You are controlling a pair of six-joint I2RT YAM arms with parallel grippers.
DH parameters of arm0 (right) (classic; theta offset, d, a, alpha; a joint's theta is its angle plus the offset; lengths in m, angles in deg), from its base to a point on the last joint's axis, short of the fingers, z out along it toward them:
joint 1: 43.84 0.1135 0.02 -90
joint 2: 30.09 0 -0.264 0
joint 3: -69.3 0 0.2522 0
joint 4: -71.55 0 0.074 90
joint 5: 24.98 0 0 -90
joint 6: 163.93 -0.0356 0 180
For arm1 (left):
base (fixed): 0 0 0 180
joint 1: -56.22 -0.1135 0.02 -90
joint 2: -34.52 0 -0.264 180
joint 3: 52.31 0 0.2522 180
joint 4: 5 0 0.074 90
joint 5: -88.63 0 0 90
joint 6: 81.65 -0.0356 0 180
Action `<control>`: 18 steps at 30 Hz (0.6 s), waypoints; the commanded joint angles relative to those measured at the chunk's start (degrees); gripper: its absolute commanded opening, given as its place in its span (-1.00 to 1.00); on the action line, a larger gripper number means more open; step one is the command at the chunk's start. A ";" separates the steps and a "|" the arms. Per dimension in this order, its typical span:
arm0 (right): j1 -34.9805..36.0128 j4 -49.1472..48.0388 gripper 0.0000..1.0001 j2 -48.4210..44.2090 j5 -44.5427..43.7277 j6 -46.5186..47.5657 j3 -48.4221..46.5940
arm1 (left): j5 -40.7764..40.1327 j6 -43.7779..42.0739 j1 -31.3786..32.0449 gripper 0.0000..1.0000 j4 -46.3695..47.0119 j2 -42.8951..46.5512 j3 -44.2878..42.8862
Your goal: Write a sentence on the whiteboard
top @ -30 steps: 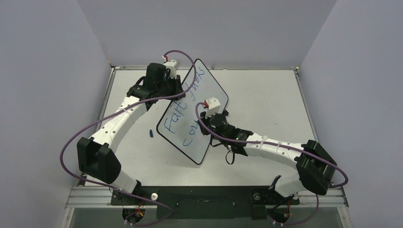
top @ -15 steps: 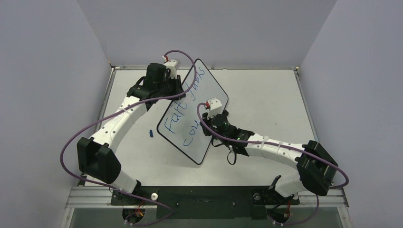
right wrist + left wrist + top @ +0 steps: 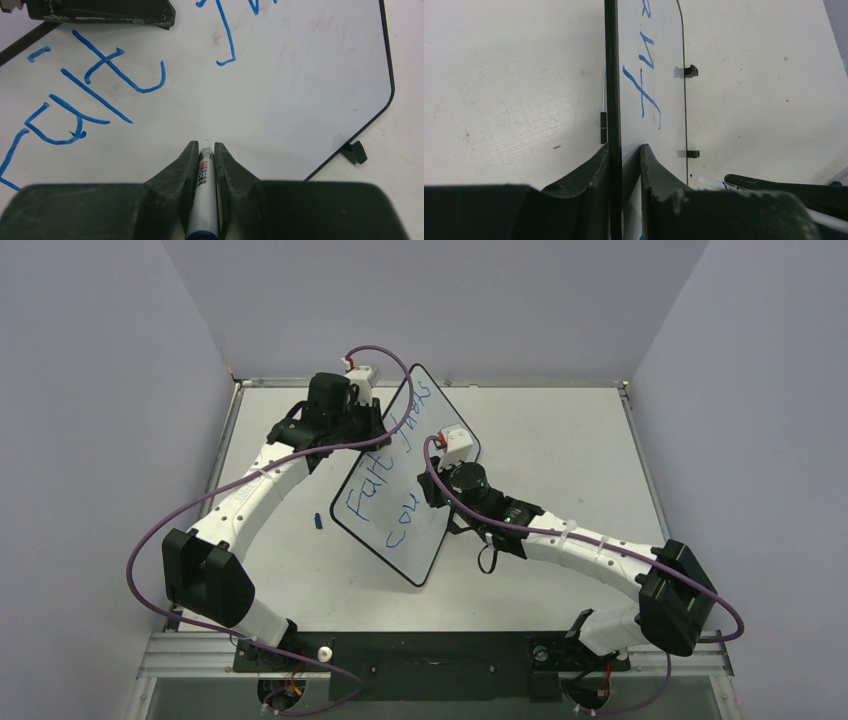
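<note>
Closed left fingers (image 3: 651, 172) pinch the whiteboard (image 3: 425, 540) edge, and closed right fingers (image 3: 184, 167) clamp a marker (image 3: 204, 195) beside the sentence (image 3: 365, 498).

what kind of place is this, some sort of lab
Most likely a robotics lab test cell. A left arm and right arm are bolted at the edge of a white table, plain walls box it in, and the left tool grips a whiteboard while the right tool holds a marker.
</note>
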 commanded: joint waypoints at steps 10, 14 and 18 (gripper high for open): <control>-0.34 -2.49 -1.00 2.29 1.66 0.01 -3.83 | -6.39 -5.91 -0.46 -1.00 2.93 1.73 -1.73; -0.52 -2.77 -1.00 3.34 1.96 -0.14 -4.09 | -6.46 -5.91 -0.46 -1.00 2.88 1.75 -1.81; -0.67 -2.88 -1.00 4.10 1.95 -0.28 -4.07 | -6.50 -5.92 -0.46 -1.00 2.89 1.76 -1.73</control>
